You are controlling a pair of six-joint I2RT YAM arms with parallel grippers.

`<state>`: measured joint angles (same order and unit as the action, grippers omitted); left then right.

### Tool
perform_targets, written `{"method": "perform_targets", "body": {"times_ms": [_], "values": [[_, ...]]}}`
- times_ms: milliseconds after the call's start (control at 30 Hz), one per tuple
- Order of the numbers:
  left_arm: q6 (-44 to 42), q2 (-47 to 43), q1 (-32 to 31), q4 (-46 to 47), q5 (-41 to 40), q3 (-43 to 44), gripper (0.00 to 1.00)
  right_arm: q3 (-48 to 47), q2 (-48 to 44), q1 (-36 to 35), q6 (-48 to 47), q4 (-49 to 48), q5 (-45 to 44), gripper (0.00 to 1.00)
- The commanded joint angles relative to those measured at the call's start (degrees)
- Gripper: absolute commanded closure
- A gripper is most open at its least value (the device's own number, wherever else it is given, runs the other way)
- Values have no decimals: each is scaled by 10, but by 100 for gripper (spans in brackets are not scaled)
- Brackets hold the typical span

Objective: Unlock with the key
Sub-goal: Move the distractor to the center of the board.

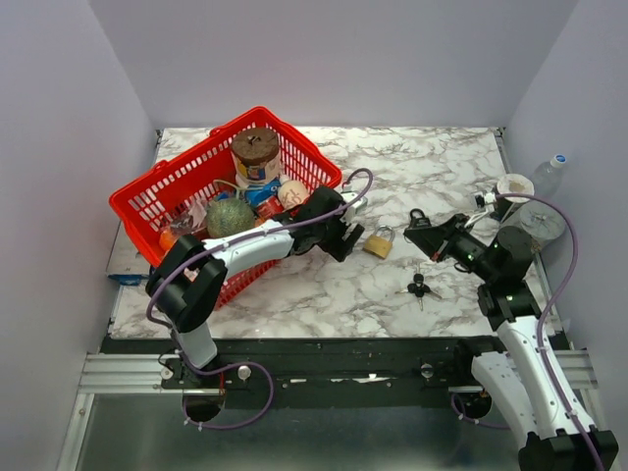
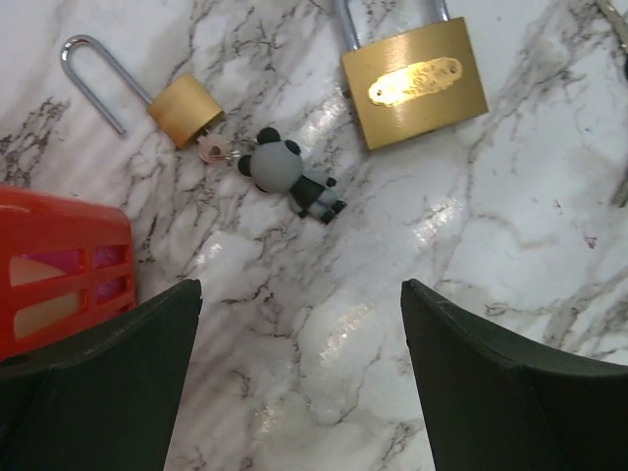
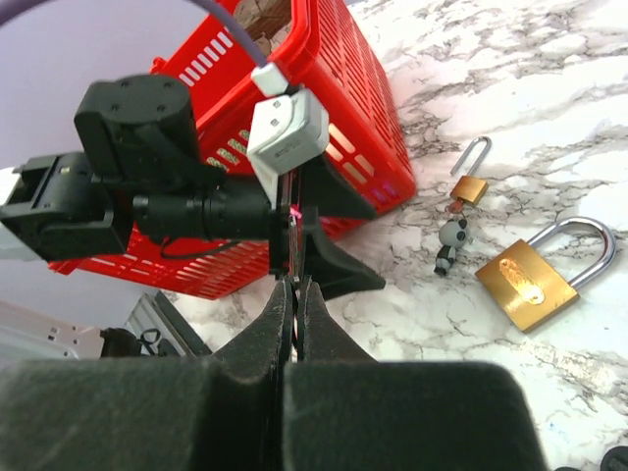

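The large brass padlock (image 1: 379,242) lies flat near the middle of the marble table (image 1: 442,157), shackle shut, just beside the left gripper (image 2: 299,289). That gripper hovers over bare marble with its fingers spread wide and nothing between them. A small brass padlock (image 2: 184,110) rests close by with a panda key fob (image 2: 275,169) at its keyway. A bunch of black-headed keys (image 1: 419,287) sits apart, toward the near right of the table. The right gripper (image 3: 294,285) points at the left wrist from the right, its fingers pressed together; whether anything thin is pinched there cannot be told.

Behind the left arm, a red plastic basket (image 1: 147,191) sits at the table's left, holding a brown-lidded tin (image 1: 255,152), a green melon (image 1: 229,216) and other small goods. A clear bottle with a blue cap (image 1: 549,177) stands at the right edge. Pale walls enclose three sides. Open marble stretches across the far right and the near middle.
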<state>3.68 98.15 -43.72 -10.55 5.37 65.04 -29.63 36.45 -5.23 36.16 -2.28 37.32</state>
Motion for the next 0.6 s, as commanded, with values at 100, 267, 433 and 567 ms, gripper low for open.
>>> {"method": "perform_targets", "body": {"times_ms": [100, 267, 433, 567], "values": [[-85, 63, 79, -41, -97, 95, 9, 26, -8, 2, -9, 21, 21, 99], [-94, 75, 118, -38, -122, 112, 9, 28, -20, 2, -22, 55, 13, 99], [-56, 73, 95, -47, -66, 139, 8, 38, -17, 2, -31, 67, 12, 99], [-45, 86, 17, -74, -88, 164, 8, 37, -21, 2, -32, 83, -12, 99]]}}
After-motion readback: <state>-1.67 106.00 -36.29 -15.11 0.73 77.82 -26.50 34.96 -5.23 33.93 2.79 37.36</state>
